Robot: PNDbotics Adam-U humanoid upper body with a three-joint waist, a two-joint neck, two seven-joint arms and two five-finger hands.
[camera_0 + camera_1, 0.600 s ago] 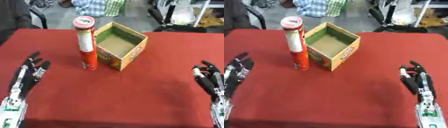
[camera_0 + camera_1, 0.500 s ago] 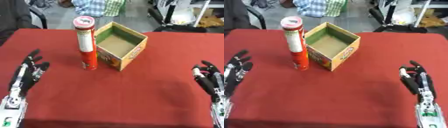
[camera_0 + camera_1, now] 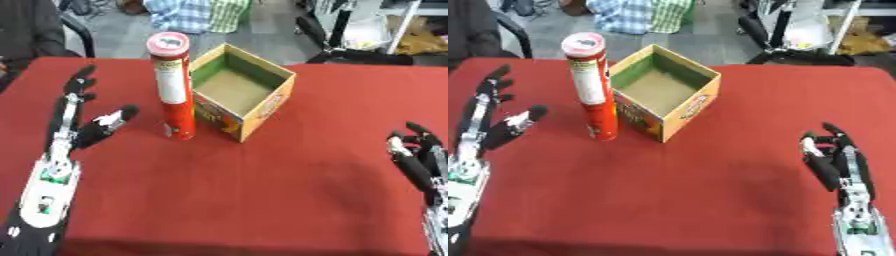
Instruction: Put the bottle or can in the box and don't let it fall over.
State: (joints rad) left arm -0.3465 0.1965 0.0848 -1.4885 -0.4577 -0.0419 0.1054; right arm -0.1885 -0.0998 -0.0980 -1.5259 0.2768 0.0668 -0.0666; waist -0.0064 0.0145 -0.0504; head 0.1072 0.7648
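A tall red can [image 3: 173, 86] with a pink lid stands upright on the red table [image 3: 262, 200], touching the left side of an open cardboard box [image 3: 242, 89] with a green inside. My left hand [image 3: 74, 125] is open, fingers stretched up and thumb pointing toward the can, a short way to the can's left and apart from it. My right hand [image 3: 837, 162] rests open near the lower right corner, fingers up, far from the box.
Chairs and a checked cloth stand beyond the table's far edge. A dark sleeve [image 3: 26, 30] shows at the upper left corner. Red table surface stretches in front of the box and between my hands.
My left hand has risen from the lower left and moved forward and right, closer to the can. The can, the box and my right hand stay where they were.
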